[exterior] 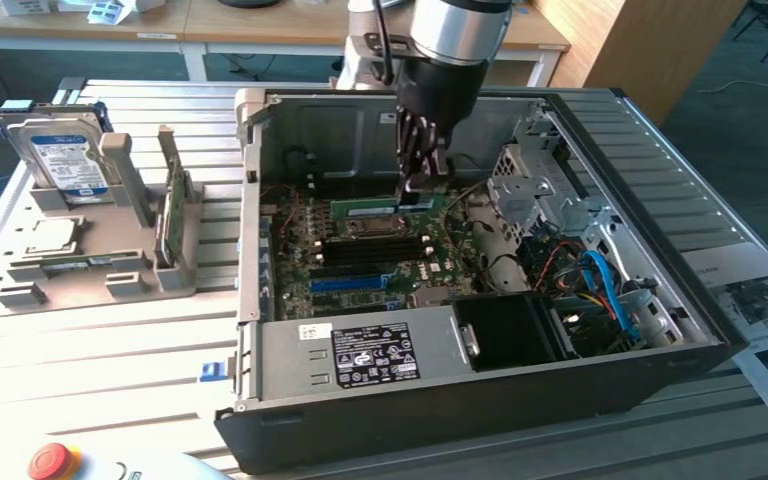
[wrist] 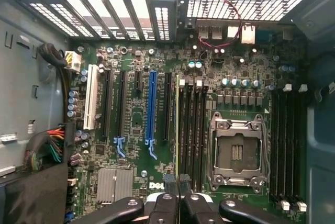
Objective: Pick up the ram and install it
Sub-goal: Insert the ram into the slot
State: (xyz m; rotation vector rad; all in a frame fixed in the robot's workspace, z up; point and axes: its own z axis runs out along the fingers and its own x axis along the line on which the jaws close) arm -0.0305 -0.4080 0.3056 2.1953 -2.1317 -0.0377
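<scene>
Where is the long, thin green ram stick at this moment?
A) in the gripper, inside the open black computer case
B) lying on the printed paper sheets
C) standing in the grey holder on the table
A: the gripper is shut on the long green ram stick over the green motherboard.

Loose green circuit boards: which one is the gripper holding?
The long, narrow green ram stick, clamped in the black gripper above the motherboard; the wider green card stands in the grey rack.
</scene>
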